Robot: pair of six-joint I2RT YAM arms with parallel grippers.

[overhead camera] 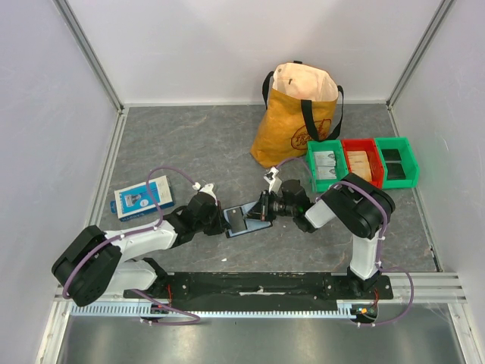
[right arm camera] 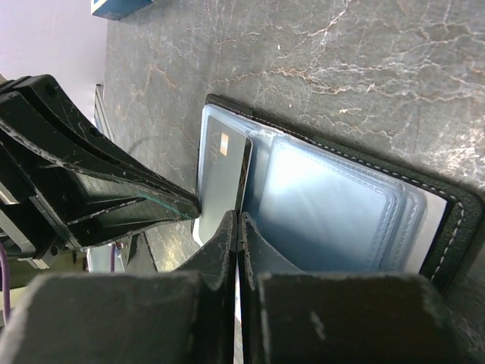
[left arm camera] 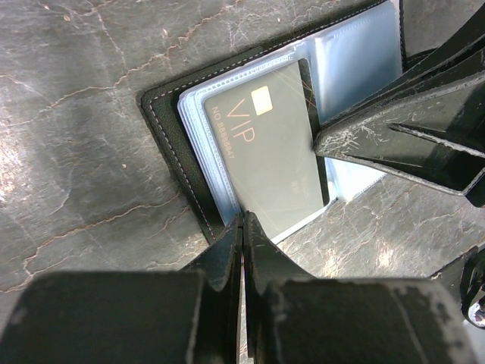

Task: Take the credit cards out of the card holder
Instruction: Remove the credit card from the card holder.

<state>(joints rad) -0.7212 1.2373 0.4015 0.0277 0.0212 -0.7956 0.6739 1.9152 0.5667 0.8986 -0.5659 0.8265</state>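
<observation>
The black card holder (overhead camera: 246, 220) lies open on the table between both arms. In the left wrist view its stitched black edge (left arm camera: 163, 129) frames clear sleeves, and a grey card marked VIP (left arm camera: 269, 152) lies on the left stack. My left gripper (left arm camera: 244, 220) is shut, its tips resting at the near edge of the holder by the card's corner. My right gripper (right arm camera: 237, 216) is shut too, its tips touching the card's (right arm camera: 223, 171) long edge beside the empty clear sleeves (right arm camera: 333, 208). No orange card shows.
A blue-and-white flat box (overhead camera: 140, 201) lies to the left. An orange tote bag (overhead camera: 299, 114) stands at the back. A green bin (overhead camera: 326, 163), a red bin (overhead camera: 362, 161) and another green bin (overhead camera: 398, 161) stand in a row at the right.
</observation>
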